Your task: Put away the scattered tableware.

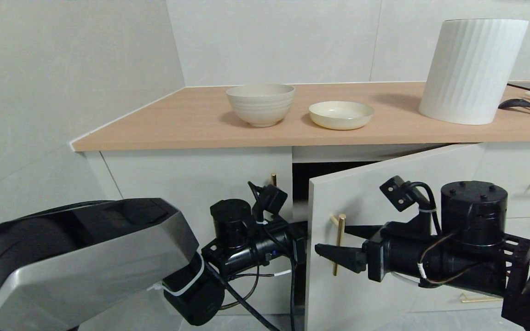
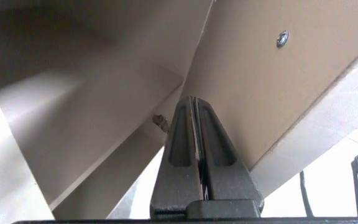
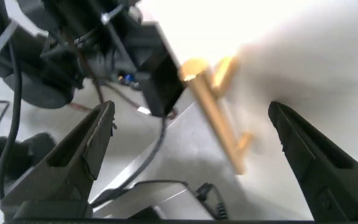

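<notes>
Right gripper sits wide open around the gold handle of the door; left gripper is pinched shut.

Soft even light, glare on the cabinet door

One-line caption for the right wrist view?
Open right gripper lined up on the gold handle of the cabinet door.

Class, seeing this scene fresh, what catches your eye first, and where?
The tall white ribbed container stands on the wooden counter's right, with a cream ribbed bowl and a shallow cream dish side by side mid-counter. Below, the white cabinet door hangs ajar, the right gripper's open fingers straddling its brass bar handle.
</notes>
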Motion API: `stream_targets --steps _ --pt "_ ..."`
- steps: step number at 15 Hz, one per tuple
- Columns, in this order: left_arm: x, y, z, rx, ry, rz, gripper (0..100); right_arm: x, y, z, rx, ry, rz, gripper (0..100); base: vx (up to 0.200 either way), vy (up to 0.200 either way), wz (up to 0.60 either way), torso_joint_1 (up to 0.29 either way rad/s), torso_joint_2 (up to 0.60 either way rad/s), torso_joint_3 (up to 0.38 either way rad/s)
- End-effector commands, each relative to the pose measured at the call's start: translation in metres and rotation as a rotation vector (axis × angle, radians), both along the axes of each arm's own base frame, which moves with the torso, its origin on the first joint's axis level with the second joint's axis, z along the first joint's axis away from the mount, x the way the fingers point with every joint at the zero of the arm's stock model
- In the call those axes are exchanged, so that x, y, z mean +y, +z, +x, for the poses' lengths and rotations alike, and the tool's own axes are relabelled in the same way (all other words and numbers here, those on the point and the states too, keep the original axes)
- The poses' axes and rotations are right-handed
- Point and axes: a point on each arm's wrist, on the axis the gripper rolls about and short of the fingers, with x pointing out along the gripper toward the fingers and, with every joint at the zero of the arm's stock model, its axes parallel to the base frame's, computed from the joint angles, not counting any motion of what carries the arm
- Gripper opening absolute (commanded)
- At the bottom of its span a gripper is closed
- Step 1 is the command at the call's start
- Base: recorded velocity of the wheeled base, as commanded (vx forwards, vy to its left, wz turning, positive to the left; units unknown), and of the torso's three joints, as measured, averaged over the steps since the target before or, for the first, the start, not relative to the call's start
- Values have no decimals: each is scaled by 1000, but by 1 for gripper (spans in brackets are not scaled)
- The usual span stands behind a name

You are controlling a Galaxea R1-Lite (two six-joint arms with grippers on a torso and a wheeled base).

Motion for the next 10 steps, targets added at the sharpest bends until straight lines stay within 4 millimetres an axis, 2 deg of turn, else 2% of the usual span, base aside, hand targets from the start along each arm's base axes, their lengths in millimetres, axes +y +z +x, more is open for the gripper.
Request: stream_targets --steps 1,2,3,4,5,7,10 --pt "1 3 0 -6 4 -4 0 -25 21 -15 -82 -44 27 100 0 0 0 0 0 0" --pt "0 2 0 -3 2 -4 0 -30 19 -23 -75 -43 21 100 0 0 0 0 0 0" --pt "0 2 0 -1 2 -2 0 -44 8 -45 -37 -37 -2 100 0 0 0 0 0 0" --pt "0 1 0 0 2 -1 0 -45 7 -47 -33 -37 -4 100 0 0 0 0 0 0" --pt "1 1 -1 4 2 2 0 -57 -4 -66 2 -32 -26 100 0 0 0 0 0 0" --pt "-2 2 -3 2 -5 0 0 -66 -10 -82 14 -32 -34 100 0 0 0 0 0 0" --pt "-3 3 -3 5 -7 3 0 -70 -11 -89 14 -24 -33 100 0 0 0 0 0 0"
